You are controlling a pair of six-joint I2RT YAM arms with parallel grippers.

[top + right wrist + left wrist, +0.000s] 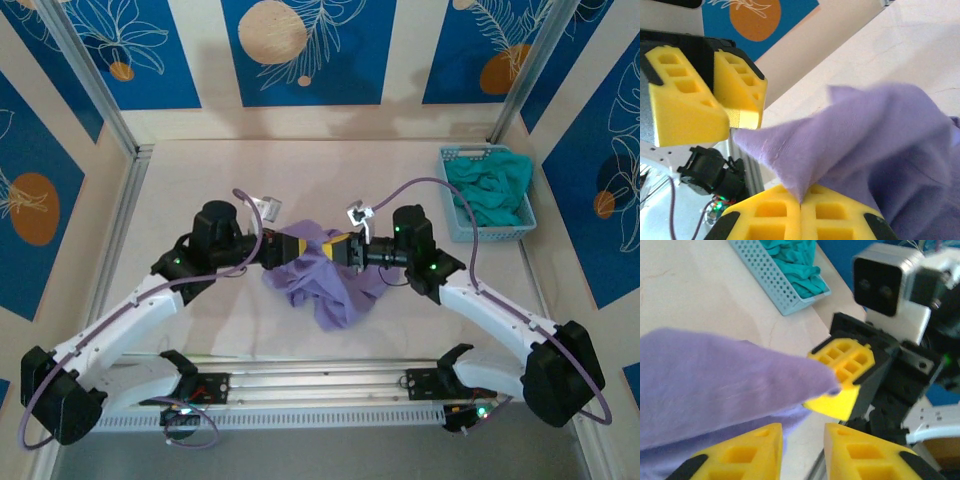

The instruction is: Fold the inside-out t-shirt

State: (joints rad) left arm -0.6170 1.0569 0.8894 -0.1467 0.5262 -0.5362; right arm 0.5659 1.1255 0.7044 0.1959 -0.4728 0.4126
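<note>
The lavender t-shirt (330, 290) lies bunched on the table between the two arms, with one corner lifted. My right gripper (337, 246) is shut on that corner; in its wrist view the yellow fingers (765, 215) press together at the gripper (800, 206) with the t-shirt (880, 140) hanging in loose folds from them. My left gripper (297, 246) faces it a finger's width away. Its jaws stand apart around bare table at the gripper (802, 450), with the t-shirt (715, 375) passing above them to the right gripper (842, 367). The left gripper (735, 122) hangs just beside the cloth's tip.
A light blue perforated basket (455, 215) holding a teal-green garment (490, 185) stands at the back right, also in the left wrist view as the basket (772, 282). Aluminium frame posts and blue patterned panels wall the table. A metal rail (320, 385) runs along the near edge.
</note>
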